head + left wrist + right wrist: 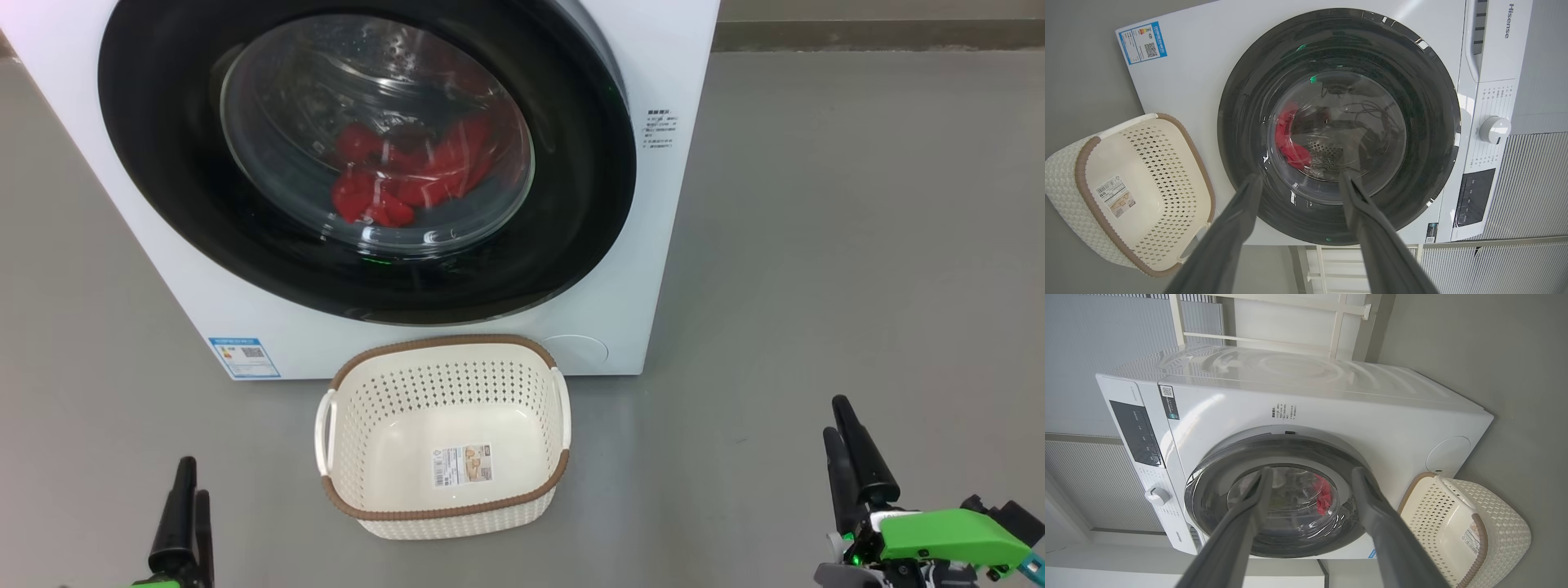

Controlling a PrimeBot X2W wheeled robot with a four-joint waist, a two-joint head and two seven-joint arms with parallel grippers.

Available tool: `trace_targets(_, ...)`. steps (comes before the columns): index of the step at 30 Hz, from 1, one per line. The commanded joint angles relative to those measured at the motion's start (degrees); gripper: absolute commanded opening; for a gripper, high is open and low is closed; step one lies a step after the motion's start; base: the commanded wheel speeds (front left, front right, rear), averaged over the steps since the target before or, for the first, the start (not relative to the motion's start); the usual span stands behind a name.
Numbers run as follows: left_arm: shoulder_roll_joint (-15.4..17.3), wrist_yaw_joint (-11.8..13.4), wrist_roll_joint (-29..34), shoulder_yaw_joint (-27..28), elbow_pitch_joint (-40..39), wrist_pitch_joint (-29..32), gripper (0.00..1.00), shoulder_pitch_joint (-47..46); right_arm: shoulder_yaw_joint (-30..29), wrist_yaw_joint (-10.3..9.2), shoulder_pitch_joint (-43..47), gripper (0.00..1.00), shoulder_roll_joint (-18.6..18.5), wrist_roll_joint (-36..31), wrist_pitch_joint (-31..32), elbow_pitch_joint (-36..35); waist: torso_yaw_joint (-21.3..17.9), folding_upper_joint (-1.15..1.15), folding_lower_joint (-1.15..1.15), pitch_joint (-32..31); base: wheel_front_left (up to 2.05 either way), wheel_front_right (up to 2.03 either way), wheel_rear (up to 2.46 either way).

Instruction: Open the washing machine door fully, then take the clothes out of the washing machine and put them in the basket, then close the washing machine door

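L gripper (194, 482), R gripper (834, 416) open, door (163, 163) well ahead.

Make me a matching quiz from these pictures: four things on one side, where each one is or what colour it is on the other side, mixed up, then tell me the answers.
Things:
1. washing machine door
2. clothes
3. basket
4. blue label

Descriptions:
A. on the floor in front of the washing machine, with no clothes in it
B. red, seen through the glass
C. glossy black ring around a clear centre
D. stuck at a lower corner of the white front

Pairs: 1-C, 2-B, 3-A, 4-D
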Motion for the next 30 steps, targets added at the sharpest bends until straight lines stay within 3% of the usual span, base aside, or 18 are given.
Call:
trace_targets(1,1.4,-0.3,0.7,0.4,-2.1,-0.5,1.0,-2.1,0.8,0.03,-2.8,1.0,-0.7,-1.0,-0.7,-2.0,0.0,0.0,-0.01,0.0,0.0,0.0,0.0)
trace_targets(15,5.6,-0.3,8.1,-3.5,-4.0,-4.9,1.0,-2.2,3.7,0.04,-3.9,1.0,-1.3,-9.4,-3.0,-3.6,0.1,0.0,-0.01,0.0,0.0,0.0,0.0)
trace_targets(30,6.8,-0.4,19.0,-4.0,-5.4,-7.3,1.0,-2.2,7.1,0.05,-4.9,1.0,-2.4,-21.6,-5.4,-4.1,0.3,0.0,-0.01,-0.1,0.0,0.0,0.0)
